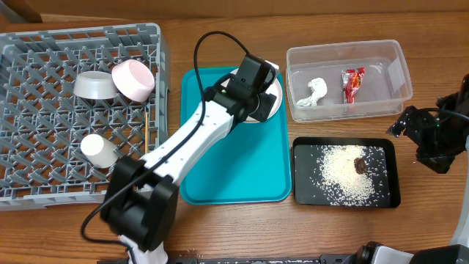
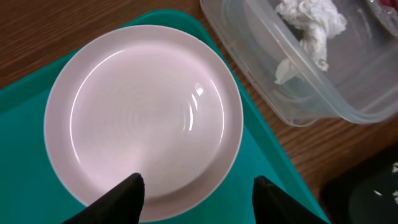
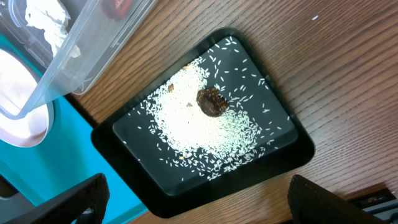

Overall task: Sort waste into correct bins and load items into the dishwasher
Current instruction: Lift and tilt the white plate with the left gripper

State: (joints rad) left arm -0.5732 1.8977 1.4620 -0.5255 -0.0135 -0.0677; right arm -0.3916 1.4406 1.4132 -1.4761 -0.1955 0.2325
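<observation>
plate (image 2: 143, 118): round, white, glossy, empty. it lies flat in the far right corner of the teal tray (image 1: 220, 183), just beside the clear tub (image 1: 344, 48).

left gripper (image 2: 199, 186): jaws partly open, holding nothing, poised above the plate's near rim.

right gripper (image 3: 198, 180): jaws wide apart, empty, hovering just right of the black tray (image 1: 297, 176).

already placed: tissue (image 1: 315, 92) and red wrapper (image 1: 352, 83) in the tub; rice (image 1: 344, 180) and brown lump (image 1: 360, 165) in the black tray; grey bowl (image 1: 94, 85), pink bowl (image 1: 133, 79) and cup (image 1: 99, 150) in the dish rack (image 1: 73, 33).

hazards, as judged:
- the rim is low and slick and the plate sits flush on the tray. a lower finger probably cannot get underneath, so the jaws may close on nothing or skid the plate away.
- a push towards the tray's raised lip could tip the plate or bump it into the tub wall.
- a pinch on one edge only would leave the plate hanging off-centre. it may swing or slip out during the long carry to the rack.
- the bowls and cup crowd the rack's far and middle cells. a careless set-down could knock them or leave the plate lying across the lattice.
</observation>
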